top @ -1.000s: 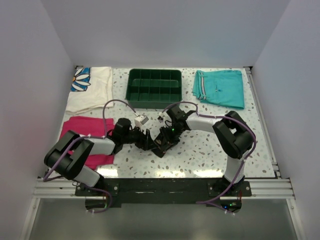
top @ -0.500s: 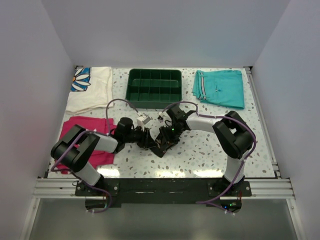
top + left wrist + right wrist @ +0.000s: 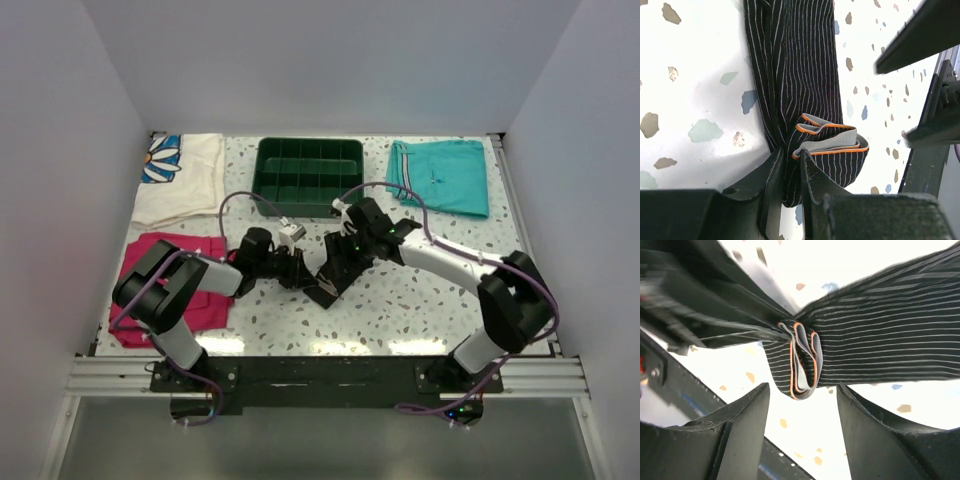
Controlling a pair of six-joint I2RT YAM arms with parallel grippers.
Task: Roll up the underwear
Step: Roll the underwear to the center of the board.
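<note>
The left end effector (image 3: 790, 162) pinches the striped underwear (image 3: 792, 65) at its orange-edged fold, seemingly anchoring the roll; the right end effector (image 3: 802, 388) straddles it, jaws apart.

A white speckled table (image 3: 420, 300) seen from above. A dark green tray (image 3: 311, 142) with compartments sits at the back centre. Folded teal shorts (image 3: 440, 176) lie at back right. A white cloth (image 3: 190, 185) with a daisy print lies at back left, and a magenta cloth (image 3: 165, 252) just in front of it.
</note>
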